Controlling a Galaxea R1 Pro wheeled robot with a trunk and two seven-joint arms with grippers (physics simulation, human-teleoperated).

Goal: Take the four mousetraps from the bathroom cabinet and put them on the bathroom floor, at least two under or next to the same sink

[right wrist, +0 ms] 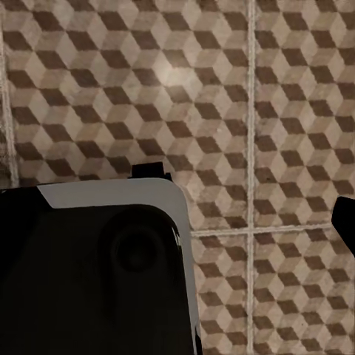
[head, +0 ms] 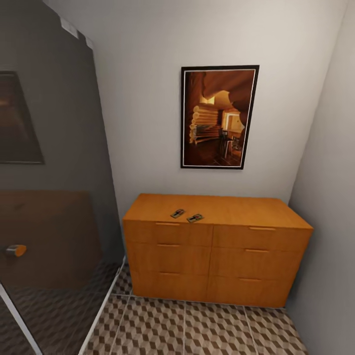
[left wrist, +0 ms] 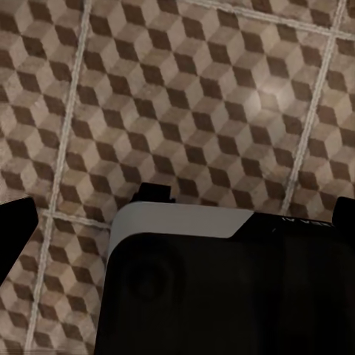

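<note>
**Two traps on the chest top, arms hanging over the tiles**

From where I stand, the cabinet fills the lower middle of the head view, pushed into the corner between the back wall and the right-hand wall. On its flat top, toward the left of centre and close to the front edge, lie two mousetraps: one slightly further back, the other just beside it to the right, lying apart and each a little askew. They sit out in the open, not in a drawer, which I take to make for an easy pick from above. All the drawer fronts look closed. I can make out only these two; where the other pair is I cannot say.

Above the chest hangs a framed picture of a timber interior. At the left of the frame a dark glass panel with a small round knob reflects the room.

The bathroom floor runs across the bottom of the frame, its cube-patterned tiles bare in front of the chest. Both wrist views look straight down on those same tiles, with dark robot housing in the lower part of each. That suggests the arms are tucked low for driving, not reaching. Only dark slivers sit at the edges there, so I cannot tell whether either set of fingers is spread or closed, and nothing appears between them.

My guess is the robot is squaring up to the chest.
</note>
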